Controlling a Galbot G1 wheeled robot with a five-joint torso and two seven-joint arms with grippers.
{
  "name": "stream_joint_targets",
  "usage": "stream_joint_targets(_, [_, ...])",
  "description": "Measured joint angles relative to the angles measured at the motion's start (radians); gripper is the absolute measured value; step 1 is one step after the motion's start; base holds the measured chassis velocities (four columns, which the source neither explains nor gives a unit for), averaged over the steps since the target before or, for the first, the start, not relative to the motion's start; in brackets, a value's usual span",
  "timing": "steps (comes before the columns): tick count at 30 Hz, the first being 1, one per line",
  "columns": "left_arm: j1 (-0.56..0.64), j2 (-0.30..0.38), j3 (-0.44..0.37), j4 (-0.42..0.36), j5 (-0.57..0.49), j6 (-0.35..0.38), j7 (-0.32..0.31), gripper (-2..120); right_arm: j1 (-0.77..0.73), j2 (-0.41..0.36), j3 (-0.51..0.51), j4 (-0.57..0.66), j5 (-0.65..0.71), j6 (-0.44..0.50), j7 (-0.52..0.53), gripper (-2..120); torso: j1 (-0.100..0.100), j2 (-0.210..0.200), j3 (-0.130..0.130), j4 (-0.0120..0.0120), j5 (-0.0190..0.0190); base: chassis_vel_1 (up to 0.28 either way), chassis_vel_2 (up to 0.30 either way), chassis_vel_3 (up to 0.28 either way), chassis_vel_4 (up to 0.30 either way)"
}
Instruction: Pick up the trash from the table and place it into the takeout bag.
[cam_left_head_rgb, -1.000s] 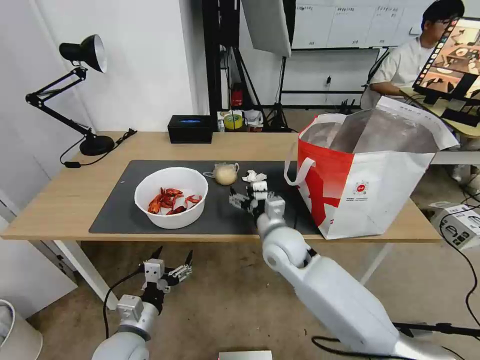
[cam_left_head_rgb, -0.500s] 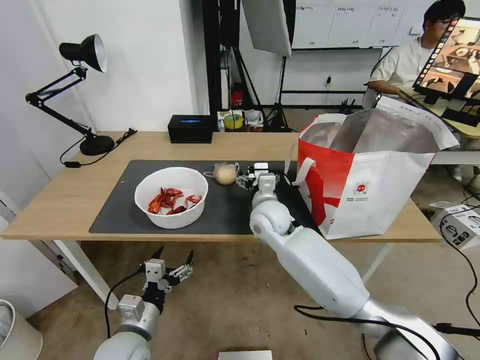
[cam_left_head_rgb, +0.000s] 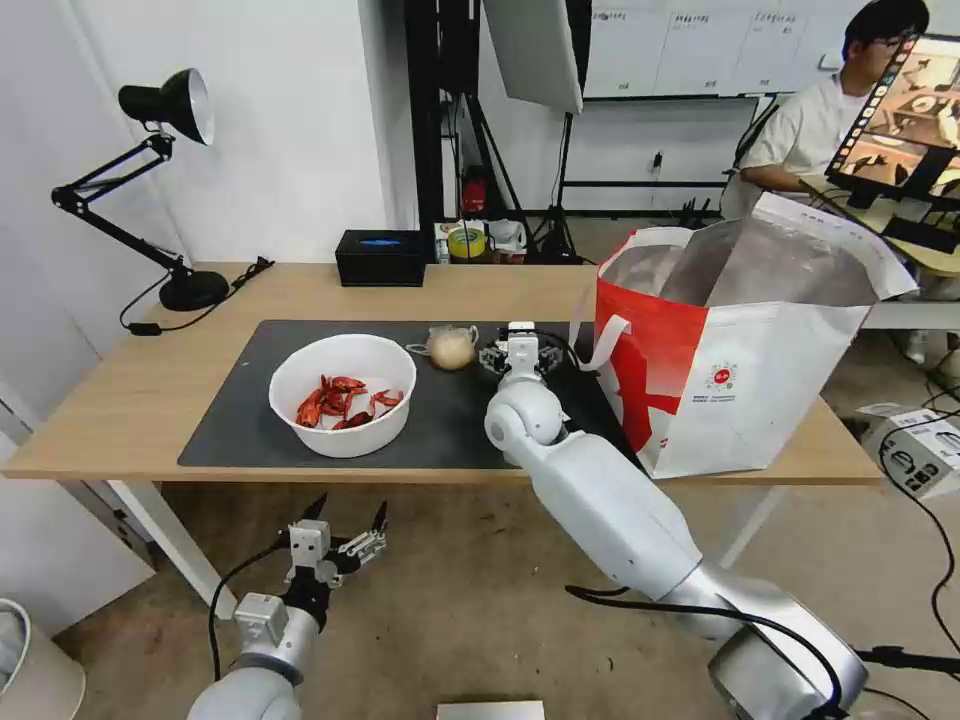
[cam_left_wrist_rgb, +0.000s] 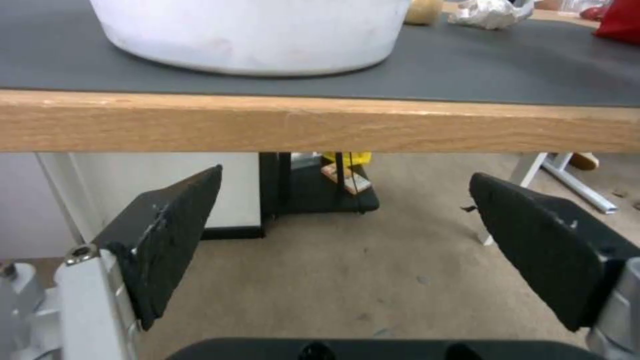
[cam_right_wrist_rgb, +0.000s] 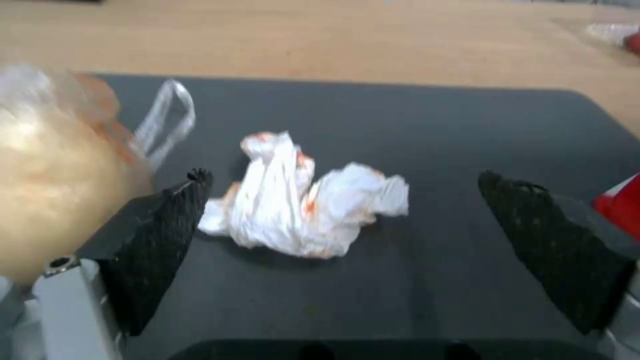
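Reaching farther since a second ago, the right hand (cam_right_wrist_rgb: 347, 230) now brackets the crumpled tissue (cam_right_wrist_rgb: 303, 202), fingers spread wide either side, apparently lined up to pinch it. The tissue lies on the dark mat (cam_left_head_rgb: 450, 410) mid-frame, long axis running between the fingers, beside the knotted bag (cam_left_head_rgb: 450, 347). The left hand (cam_left_head_rgb: 345, 535) is held open in front of the bench (cam_left_head_rgb: 130, 400).

In the head view the right arm (cam_left_head_rgb: 600, 500) covers the tissue and part of the mat (cam_left_head_rgb: 240, 420). In the right wrist view the knotted bag (cam_right_wrist_rgb: 47, 170) is blurred and cut by the edge. In the left wrist view the bowl (cam_left_wrist_rgb: 253, 30) is cut off, its contents hidden.
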Motion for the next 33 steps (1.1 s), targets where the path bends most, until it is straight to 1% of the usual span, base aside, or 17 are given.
stream_joint_targets(2, [0.001, -0.001, 0.000, 0.000, 0.000, 0.000, 0.001, 100, 0.002, 0.007, 0.001, -0.015, -0.001, -0.003, 0.000, 100, 0.000, 0.000, 0.000, 0.0000, 0.0000, 0.000, 0.000, 0.000, 0.000])
stream_joint_targets(4, [0.003, -0.004, 0.001, 0.003, 0.004, -0.003, 0.003, 100, 0.010, 0.024, 0.005, -0.057, -0.011, -0.005, -0.005, 100, 0.000, 0.000, 0.000, 0.0000, 0.0000, 0.000, 0.000, 0.000, 0.000])
stream_joint_targets(17, [0.000, -0.006, 0.005, 0.010, 0.006, -0.010, 0.005, 100, 0.060, 0.050, -0.002, -0.145, -0.019, -0.023, -0.050, 100, 0.000, 0.000, 0.000, 0.0000, 0.0000, 0.000, 0.000, 0.000, 0.000])
stream_joint_targets(18, [0.000, -0.006, 0.005, 0.010, 0.006, -0.010, 0.005, 100, 0.060, 0.050, -0.002, -0.145, -0.019, -0.023, -0.050, 100, 0.000, 0.000, 0.000, 0.0000, 0.0000, 0.000, 0.000, 0.000, 0.000])
stream_joint_targets(21, [-0.001, -0.009, 0.012, 0.013, 0.006, -0.015, 0.006, 100, 0.077, 0.054, -0.003, -0.160, -0.005, -0.072, -0.069, 100, 0.000, 0.000, 0.000, 0.0000, 0.0000, 0.000, 0.000, 0.000, 0.000])
stream_joint_targets(33, [-0.002, -0.006, 0.010, 0.009, 0.002, -0.017, 0.006, 100, 0.097, 0.067, -0.007, -0.193, 0.001, -0.092, -0.100, 100, 0.000, 0.000, 0.000, 0.0000, 0.0001, 0.000, 0.000, 0.000, 0.000])
